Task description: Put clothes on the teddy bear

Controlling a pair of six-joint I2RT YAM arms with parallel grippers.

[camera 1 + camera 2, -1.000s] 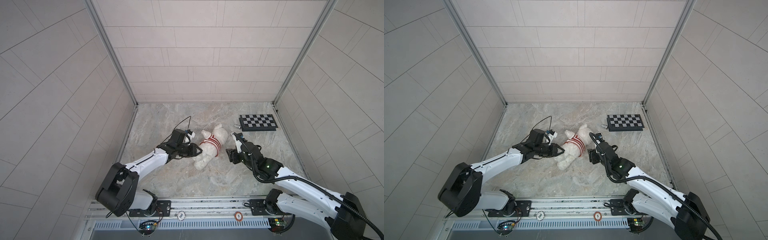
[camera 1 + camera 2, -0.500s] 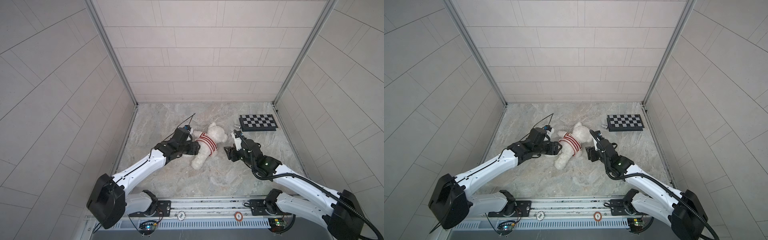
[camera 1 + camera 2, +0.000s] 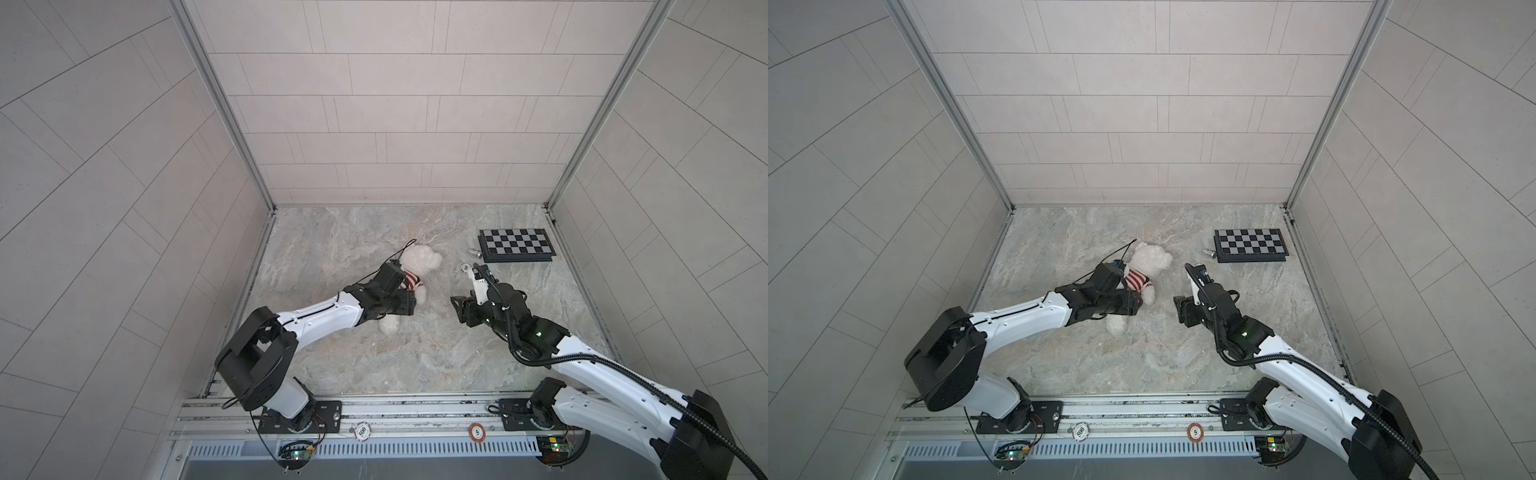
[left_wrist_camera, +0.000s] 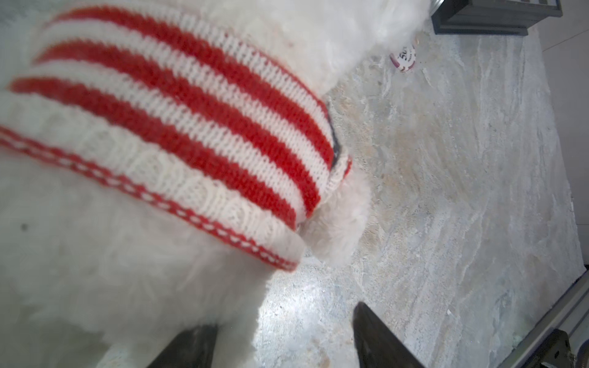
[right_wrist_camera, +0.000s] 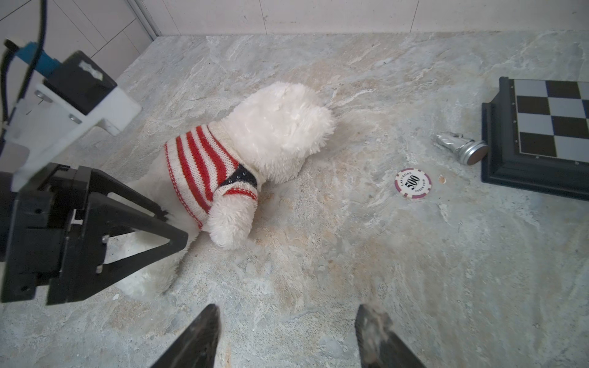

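The teddy bear [image 3: 417, 261] [image 3: 1148, 259] lies on the marble table, head toward the back wall, and wears a red-and-white striped sweater [image 3: 1136, 279] [image 5: 200, 165] on its chest. One bare arm [image 5: 229, 223] pokes out of a sleeve. My left gripper [image 3: 409, 305] [image 4: 280, 328] stands open at the bear's lower body below the sweater hem, and one finger [image 4: 197, 341] rests against the white fur. My right gripper [image 3: 457, 309] [image 5: 287, 321] is open over bare table, a short way right of the bear and holding nothing.
A small chessboard [image 3: 516, 244] [image 5: 548, 127] sits at the back right with a silver piece [image 5: 462, 148] lying beside it. A poker chip [image 5: 412, 184] lies between board and bear. Two more chips [image 3: 362, 432] [image 3: 477, 432] rest on the front rail.
My left gripper has opened wider and moved from the bear's side to its lower body. The bear has shifted slightly left. The right gripper has barely moved.
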